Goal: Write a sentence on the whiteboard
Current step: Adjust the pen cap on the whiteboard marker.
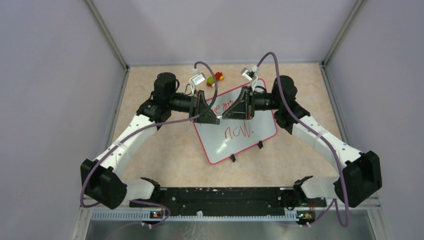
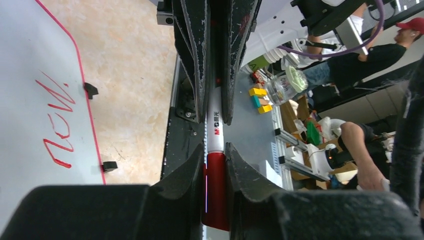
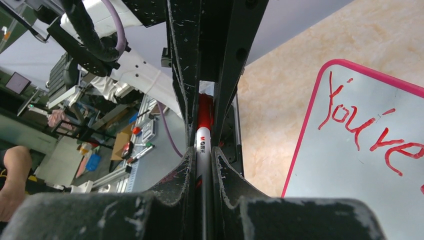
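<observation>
The whiteboard (image 1: pixel 235 142) lies tilted on the table, white with a pink-red rim. The sentence (image 1: pixel 239 131) is in red marker: "You're" (image 3: pixel 357 117) shows in the right wrist view and "now" (image 2: pixel 57 120) in the left wrist view. Both grippers meet nose to nose above the board's far part. My left gripper (image 2: pixel 215 150) (image 1: pixel 210 112) is slightly open around the red cap (image 2: pixel 216 187) of a white marker (image 2: pixel 214 120). My right gripper (image 3: pixel 203 152) (image 1: pixel 235 109) is shut on the marker's white barrel (image 3: pixel 202 142). The cap (image 3: pixel 205 111) sits on the barrel.
Two black clips (image 1: pixel 232 158) (image 1: pixel 260 145) stick out of the board's near edge. Small red, yellow and green toys (image 1: pixel 218 77) lie at the back of the table. Grey walls close off the left, right and back.
</observation>
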You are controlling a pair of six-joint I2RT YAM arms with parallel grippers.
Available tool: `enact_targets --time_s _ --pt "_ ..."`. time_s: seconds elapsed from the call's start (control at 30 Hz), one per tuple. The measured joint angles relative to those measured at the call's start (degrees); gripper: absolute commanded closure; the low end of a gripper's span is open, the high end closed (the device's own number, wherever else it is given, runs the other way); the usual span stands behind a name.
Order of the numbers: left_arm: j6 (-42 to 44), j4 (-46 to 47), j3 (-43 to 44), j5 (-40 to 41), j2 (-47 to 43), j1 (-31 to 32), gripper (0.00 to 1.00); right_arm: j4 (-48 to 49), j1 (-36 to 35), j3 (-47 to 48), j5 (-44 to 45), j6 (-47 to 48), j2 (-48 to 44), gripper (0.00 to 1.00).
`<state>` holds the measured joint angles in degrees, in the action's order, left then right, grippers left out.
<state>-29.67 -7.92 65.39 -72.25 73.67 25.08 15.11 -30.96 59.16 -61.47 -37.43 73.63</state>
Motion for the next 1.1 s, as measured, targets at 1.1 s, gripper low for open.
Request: enact_targets --time_s 1.1 --pt "61.22 -33.46 15.45 40.3 -4.87 13.62 0.61 9.29 4.87 -3.5 -0.22 -16.02 0.24 1.0"
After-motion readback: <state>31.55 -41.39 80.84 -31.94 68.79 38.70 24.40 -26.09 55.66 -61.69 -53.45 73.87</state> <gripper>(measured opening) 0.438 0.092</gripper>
